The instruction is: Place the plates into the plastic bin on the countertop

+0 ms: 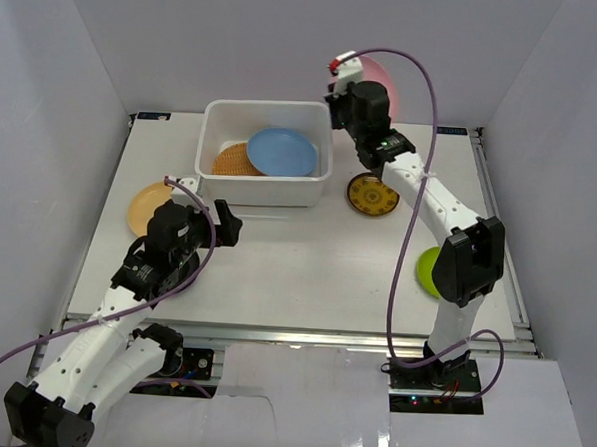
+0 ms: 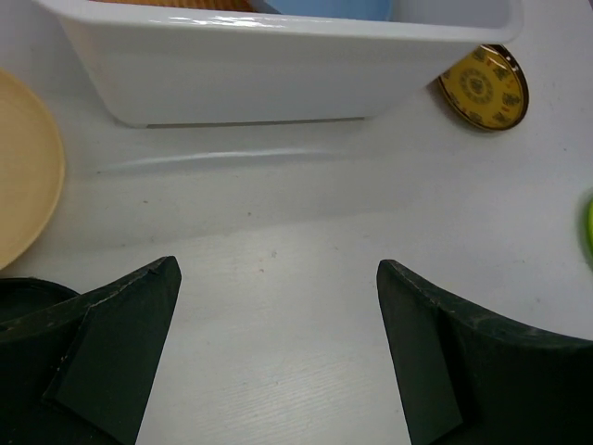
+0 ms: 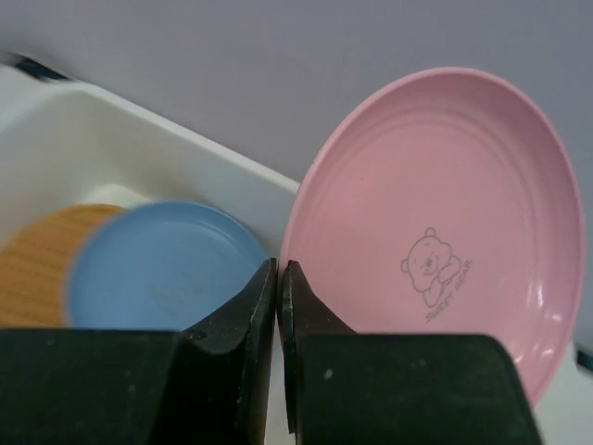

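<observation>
Grip check: I see the right gripper point(image 3: 279, 269) pinched nearly closed on the rim of the pink plate point(image 3: 435, 250), a round, glossy dish with ringed walls and a small bear print, held on edge above the far edge of the countertop point(image 1: 306, 274), just right of the plastic bin point(image 1: 263, 190). The bin sits by the far edge, left of centre, and inside it a blue plate point(image 1: 281, 151) overlaps a woven tan plate point(image 1: 230, 162). Left gripper point(image 2: 278, 269) hovers spread wide over bare top just in front of the bin.
</observation>
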You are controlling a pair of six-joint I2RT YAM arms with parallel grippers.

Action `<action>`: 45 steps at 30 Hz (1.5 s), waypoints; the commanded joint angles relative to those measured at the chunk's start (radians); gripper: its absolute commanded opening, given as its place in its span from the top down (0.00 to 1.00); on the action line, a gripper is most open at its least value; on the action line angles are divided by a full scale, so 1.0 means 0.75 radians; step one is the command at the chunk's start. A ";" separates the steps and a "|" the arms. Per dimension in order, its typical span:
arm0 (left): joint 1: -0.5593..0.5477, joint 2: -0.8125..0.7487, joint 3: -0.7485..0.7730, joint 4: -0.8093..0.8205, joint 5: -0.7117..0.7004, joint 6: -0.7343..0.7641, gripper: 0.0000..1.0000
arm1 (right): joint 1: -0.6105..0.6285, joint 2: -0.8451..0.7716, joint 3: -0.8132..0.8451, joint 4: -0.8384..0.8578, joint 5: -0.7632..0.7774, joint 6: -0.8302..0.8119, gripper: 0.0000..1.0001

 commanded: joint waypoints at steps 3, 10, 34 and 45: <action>0.057 -0.034 0.059 -0.039 -0.263 -0.072 0.02 | 0.178 0.084 0.339 -0.070 -0.520 -0.234 0.92; 0.149 -0.060 0.043 -0.057 -0.411 -0.172 0.02 | 0.342 0.285 0.489 -0.236 -0.685 -0.346 0.92; 0.805 0.375 0.074 -0.057 -0.319 -0.397 0.04 | 0.364 0.028 0.015 0.123 -0.580 -0.005 0.14; 0.912 0.894 0.161 0.051 -0.254 -0.518 0.29 | 0.293 -0.488 -0.657 0.381 -0.638 0.061 0.16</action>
